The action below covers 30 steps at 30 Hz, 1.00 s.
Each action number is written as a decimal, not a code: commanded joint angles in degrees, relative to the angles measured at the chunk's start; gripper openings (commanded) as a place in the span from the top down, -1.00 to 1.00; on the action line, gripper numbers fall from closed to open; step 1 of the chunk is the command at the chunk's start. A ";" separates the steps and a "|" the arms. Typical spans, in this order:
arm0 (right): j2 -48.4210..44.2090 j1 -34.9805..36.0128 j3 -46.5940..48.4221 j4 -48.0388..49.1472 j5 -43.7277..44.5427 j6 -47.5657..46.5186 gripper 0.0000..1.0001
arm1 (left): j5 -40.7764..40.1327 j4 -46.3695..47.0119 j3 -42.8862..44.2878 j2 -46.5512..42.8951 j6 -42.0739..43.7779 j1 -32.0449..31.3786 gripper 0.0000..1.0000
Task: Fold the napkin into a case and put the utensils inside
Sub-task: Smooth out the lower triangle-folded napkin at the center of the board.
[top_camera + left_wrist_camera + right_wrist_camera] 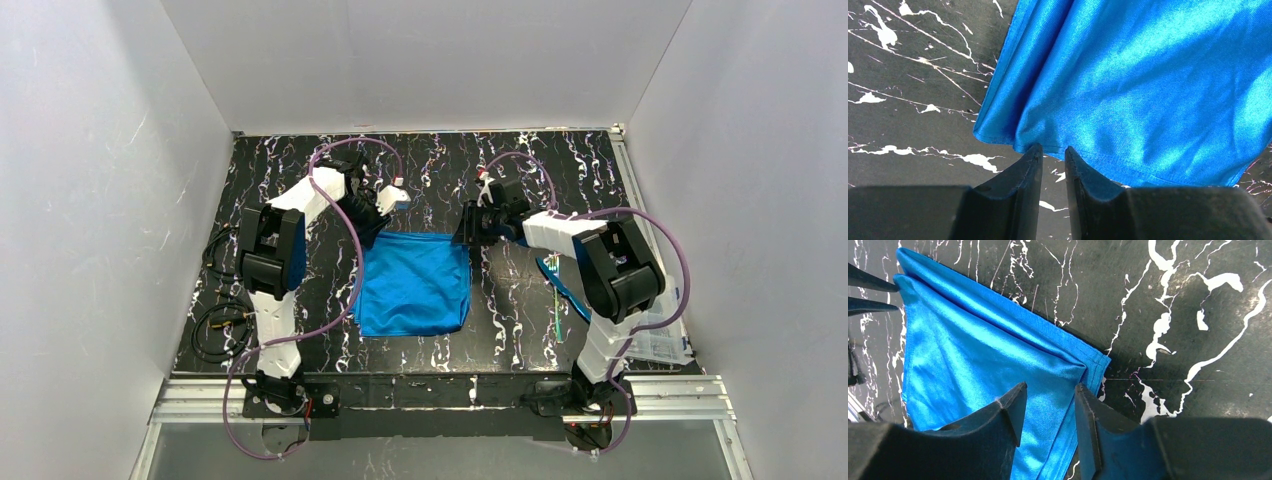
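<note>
- The napkin lies mid-table; the utensils lie near, on its right.
- The left gripper is narrowly parted at the far hem. The right gripper is parted a little wider over the other far corner. Neither holds cloth.
- I think both should pinch all layers, then move evenly together.
- No writing can be read.

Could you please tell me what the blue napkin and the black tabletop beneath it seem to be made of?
The bright blue square cloth napkin looks like thin satin-like fabric: glossy highlights, a fine weave, a stitched hem and soft folds. The black white-veined tabletop looks like a smooth, hard, marble-patterned surface; whether stone or printed laminate, I cannot tell.
</note>
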 commanded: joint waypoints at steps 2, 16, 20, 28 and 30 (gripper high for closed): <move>1.69 -0.48 0.45 2.87 -0.60 0.95 0.06 | 0.02 -0.78 -0.15 0.30 -0.10 0.27 0.57; 1.93 -0.68 -1.34 9.35 -4.50 5.50 0.95 | -0.16 -0.80 -0.08 0.74 0.25 0.30 0.62; -1.32 -0.72 -1.32 9.21 -4.59 5.53 0.97 | 0.09 -0.79 0.14 0.75 0.25 0.31 0.63; 0.68 -1.15 0.49 6.39 -2.94 3.37 0.97 | 0.97 -1.86 2.56 0.67 -0.55 0.26 0.63; 3.31 -1.12 1.05 5.74 -1.84 2.07 0.97 | 2.15 -3.15 3.95 -0.23 -0.76 0.26 0.63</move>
